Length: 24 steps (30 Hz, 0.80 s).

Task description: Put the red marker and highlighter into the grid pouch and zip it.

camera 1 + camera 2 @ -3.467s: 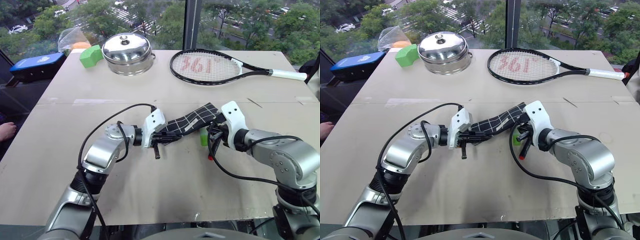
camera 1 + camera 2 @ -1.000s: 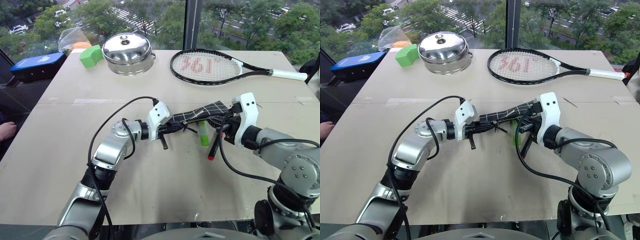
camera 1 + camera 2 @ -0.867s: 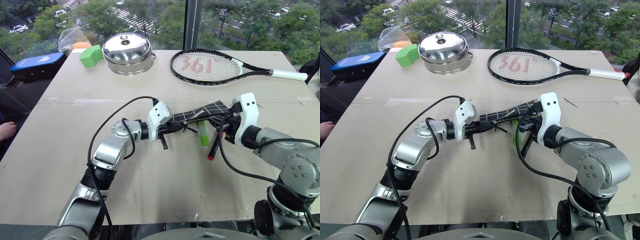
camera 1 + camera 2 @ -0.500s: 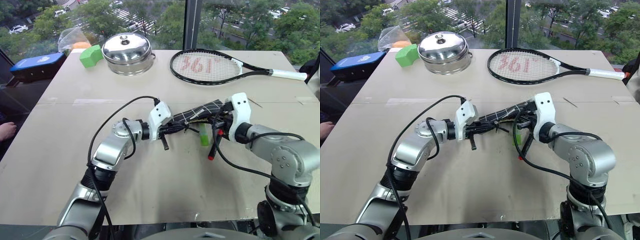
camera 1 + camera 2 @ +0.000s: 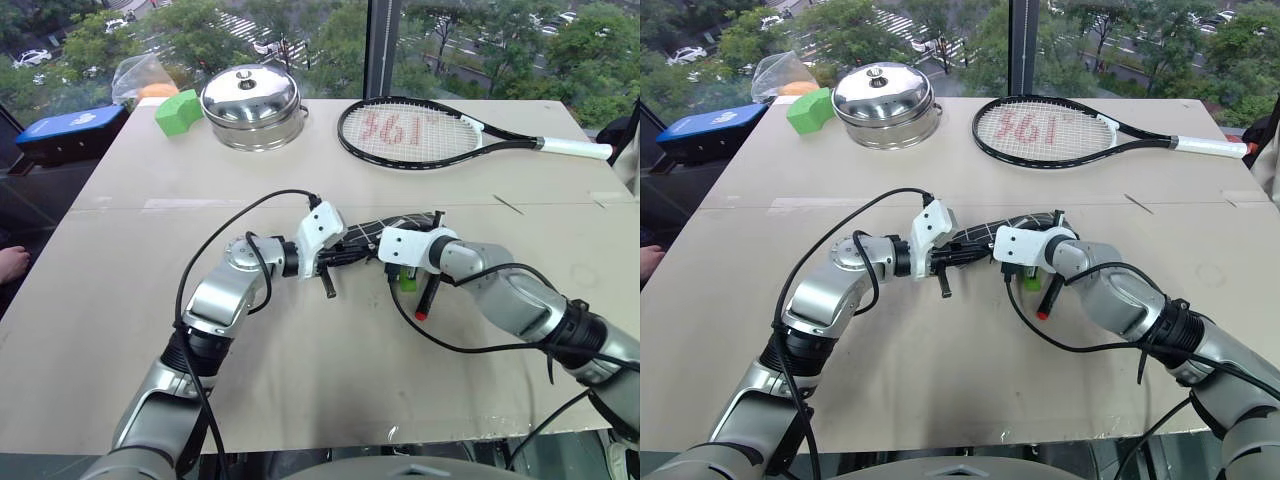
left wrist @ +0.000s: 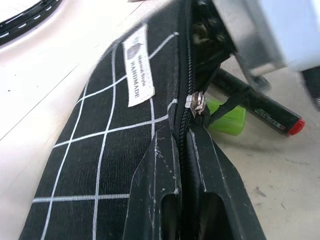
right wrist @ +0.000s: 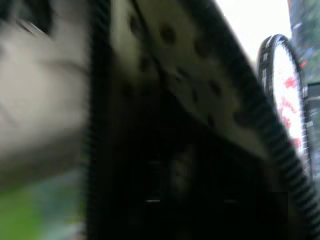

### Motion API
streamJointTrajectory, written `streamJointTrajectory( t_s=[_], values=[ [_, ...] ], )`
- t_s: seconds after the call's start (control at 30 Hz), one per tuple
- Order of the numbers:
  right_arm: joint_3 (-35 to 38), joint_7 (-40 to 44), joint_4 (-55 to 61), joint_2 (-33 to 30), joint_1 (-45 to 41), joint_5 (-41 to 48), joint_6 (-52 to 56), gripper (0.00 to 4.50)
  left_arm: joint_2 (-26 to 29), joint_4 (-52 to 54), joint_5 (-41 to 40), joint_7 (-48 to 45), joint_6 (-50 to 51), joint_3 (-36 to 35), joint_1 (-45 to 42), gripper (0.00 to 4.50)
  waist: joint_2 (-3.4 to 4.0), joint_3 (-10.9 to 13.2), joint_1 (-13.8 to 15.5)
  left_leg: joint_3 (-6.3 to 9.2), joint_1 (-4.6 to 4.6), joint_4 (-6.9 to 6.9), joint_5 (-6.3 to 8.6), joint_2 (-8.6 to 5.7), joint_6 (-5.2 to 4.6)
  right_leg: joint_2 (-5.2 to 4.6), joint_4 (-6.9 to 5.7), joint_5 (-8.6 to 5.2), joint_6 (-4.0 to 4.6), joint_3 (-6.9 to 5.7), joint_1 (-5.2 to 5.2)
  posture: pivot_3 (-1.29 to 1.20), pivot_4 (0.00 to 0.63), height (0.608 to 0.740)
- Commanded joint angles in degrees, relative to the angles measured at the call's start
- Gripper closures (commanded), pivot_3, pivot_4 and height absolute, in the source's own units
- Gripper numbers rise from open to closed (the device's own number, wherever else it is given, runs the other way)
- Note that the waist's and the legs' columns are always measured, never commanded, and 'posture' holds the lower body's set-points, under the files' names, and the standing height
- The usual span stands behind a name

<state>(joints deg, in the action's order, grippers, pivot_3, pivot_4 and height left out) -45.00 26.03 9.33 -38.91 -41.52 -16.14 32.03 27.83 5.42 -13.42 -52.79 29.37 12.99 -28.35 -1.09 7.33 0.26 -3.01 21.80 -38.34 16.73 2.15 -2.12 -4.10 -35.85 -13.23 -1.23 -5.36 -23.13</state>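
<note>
The grid pouch (image 5: 384, 226), black with white lines and a white label (image 6: 138, 65), is held off the table between my two arms. My left gripper (image 6: 181, 134) is shut on its edge just behind the zip slider (image 6: 196, 104). My right gripper (image 5: 385, 252) sits at the pouch's far end, pressed against the zip opening. The red marker (image 5: 429, 289), a black barrel with a red tip (image 6: 296, 126), lies slanted below my right wrist. The pale green highlighter (image 5: 407, 279) lies on the table right beside the marker.
A tennis racket (image 5: 420, 132) lies at the back right. A steel lidded pot (image 5: 252, 100), a green block (image 5: 172, 110), a clear plastic bag (image 5: 140, 72) and a blue case (image 5: 70, 128) stand at the back left. A person's hand (image 5: 8, 265) rests at the table's left edge.
My right wrist has rolled over and pushed left and down, up against the pouch's end. The marker stays beside the highlighter. My left gripper has kept still on the pouch.
</note>
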Motion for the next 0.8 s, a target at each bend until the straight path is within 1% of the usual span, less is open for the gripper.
streamJointTrajectory(
  t_s=[0.03, 0.07, 0.1, 0.13, 0.17, 0.2, 0.23, 0.3, 0.37, 0.53, 0.67, 0.7, 0.77, 0.8],
  values=[
    [2.83, 2.27, 0.10, -0.46, -0.57, -4.17, -3.31, 1.74, 0.69, -0.10, 0.65, 0.64, -0.55, -1.06, -1.49, 4.50, 0.00, 0.00, 0.07, 0.01, 0.00, 0.00, 0.00, 0.01, 0.00, 0.00, -0.01, 0.00, 0.00, -0.01, 0.00, 0.00, 0.150, 0.740],
    [3.38, 2.86, 0.44, -0.54, -0.21, -4.70, -3.59, 1.51, 0.69, -0.59, 0.77, 0.89, -0.47, -1.23, -1.71, 4.50, 0.00, 0.00, 0.11, 0.01, 0.00, 0.00, 0.00, 0.01, 0.01, 0.00, -0.01, 0.00, 0.00, -0.01, 0.00, 0.00, 0.150, 0.740],
    [3.93, 3.24, 1.09, -0.67, 0.11, -5.16, -3.71, 1.16, 0.78, -1.04, 0.87, 0.90, -0.52, -1.30, -1.93, 4.50, 0.00, 0.00, 0.17, 0.01, 0.00, -0.01, 0.00, 0.01, 0.01, 0.00, -0.02, 0.00, 0.00, -0.01, 0.00, 0.00, 0.150, 0.740],
    [4.58, 3.66, 1.62, -0.70, 0.42, -5.63, -3.85, 0.94, 0.87, -1.44, 1.02, 0.88, -0.66, -1.29, -2.14, 4.50, 0.00, 0.00, 0.25, 0.01, 0.00, -0.02, -0.01, 0.01, 0.01, 0.00, -0.02, 0.00, 0.00, -0.02, 0.00, 0.00, 0.150, 0.740],
    [5.62, 4.30, 2.69, -0.87, 0.83, -5.76, -3.51, 0.51, 0.92, -1.90, 1.06, 0.87, -0.81, -1.36, -2.37, 4.50, 0.00, 0.00, 0.31, 0.00, 0.00, -0.02, -0.01, 0.01, 0.01, 0.00, -0.02, 0.00, 0.01, -0.03, 0.00, 0.00, 0.150, 0.740],
    [6.81, 4.89, 3.78, -0.94, 1.30, -5.66, -2.95, 0.19, 0.94, -2.34, 1.11, 0.84, -0.96, -1.41, -2.60, 4.50, 0.00, 0.00, 0.36, 0.00, -0.01, -0.02, -0.01, 0.01, 0.01, 0.00, -0.02, 0.00, 0.00, -0.03, 0.00, 0.00, 0.150, 0.740],
    [8.96, 5.58, 5.48, -0.37, 2.21, -4.20, -1.23, 0.05, 0.96, -2.79, 1.25, 0.87, -1.15, -1.44, -2.82, 4.50, 0.00, 0.00, 0.50, 0.00, -0.01, -0.02, -0.01, 0.01, 0.01, 0.00, -0.03, 0.00, 0.00, -0.03, 0.00, 0.00, 0.150, 0.740],
    [13.52, 7.02, 9.32, 1.41, 4.32, -1.06, 3.49, 0.05, 1.02, -3.41, 1.40, 0.92, -1.46, -1.48, -3.11, 4.50, -0.01, 0.00, 0.61, 0.04, 0.03, -0.03, -0.01, 0.01, 0.01, -0.01, -0.01, 0.00, 0.01, -0.04, 0.01, 0.00, 0.150, 0.740],
    [17.03, 10.22, 14.54, 0.97, 7.03, 1.40, 8.24, 0.05, 1.00, -4.11, 1.43, 0.96, -1.77, -1.55, -3.45, 4.50, -0.01, 0.00, 0.59, 0.03, 0.04, -0.05, -0.01, 0.00, 0.02, -0.01, -0.02, 0.01, 0.01, -0.06, 0.01, 0.00, 0.150, 0.740],
    [31.27, 12.68, 30.09, 5.57, 13.85, 10.00, 28.02, 0.05, 1.28, -5.53, 1.47, 0.62, -2.80, -1.63, -3.78, 4.50, -0.01, -0.01, 0.58, 0.04, 0.03, -0.06, 0.00, 0.00, 0.00, -0.01, -0.05, 0.01, 0.01, -0.13, 0.02, 0.00, 0.150, 0.740],
    [39.69, 11.92, 38.62, 10.22, 15.40, 14.38, 41.62, 0.05, 1.50, -6.56, 1.82, 0.17, -3.63, -1.61, -3.90, 4.50, 0.00, 0.00, 0.55, 0.09, 0.00, -0.05, 0.11, 0.01, -0.20, 0.00, -0.08, 0.01, 0.02, -0.16, 0.02, 0.00, 0.150, 0.740],
    [41.68, 11.87, 41.02, 11.73, 15.94, 15.41, 46.43, 0.05, 1.51, -6.98, 1.90, 0.12, -3.83, -1.67, -4.06, 4.50, 0.00, -0.01, 0.56, 0.10, 0.00, -0.05, 0.12, 0.00, -0.20, 0.00, -0.09, 0.01, 0.02, -0.15, 0.02, 0.00, 0.150, 0.740],
    [43.63, 10.78, 44.53, 14.29, 17.64, 16.63, 54.62, 0.05, 1.46, -7.69, 2.02, -0.03, -4.12, -1.83, -4.42, 4.50, 0.00, -0.02, 0.57, 0.12, 0.01, -0.05, 0.12, 0.00, -0.20, 0.01, -0.09, 0.01, 0.02, -0.16, 0.02, 0.00, 0.150, 0.740],
    [43.91, 8.60, 45.19, 16.54, 19.13, 16.11, 57.82, 0.05, 1.37, -8.09, 2.03, -0.01, -4.21, -2.00, -4.72, 4.50, -0.01, -0.02, 0.62, 0.13, 0.01, -0.05, 0.12, 0.00, -0.20, 0.00, -0.09, 0.01, 0.03, -0.15, 0.03, 0.00, 0.150, 0.740]
  ],
)
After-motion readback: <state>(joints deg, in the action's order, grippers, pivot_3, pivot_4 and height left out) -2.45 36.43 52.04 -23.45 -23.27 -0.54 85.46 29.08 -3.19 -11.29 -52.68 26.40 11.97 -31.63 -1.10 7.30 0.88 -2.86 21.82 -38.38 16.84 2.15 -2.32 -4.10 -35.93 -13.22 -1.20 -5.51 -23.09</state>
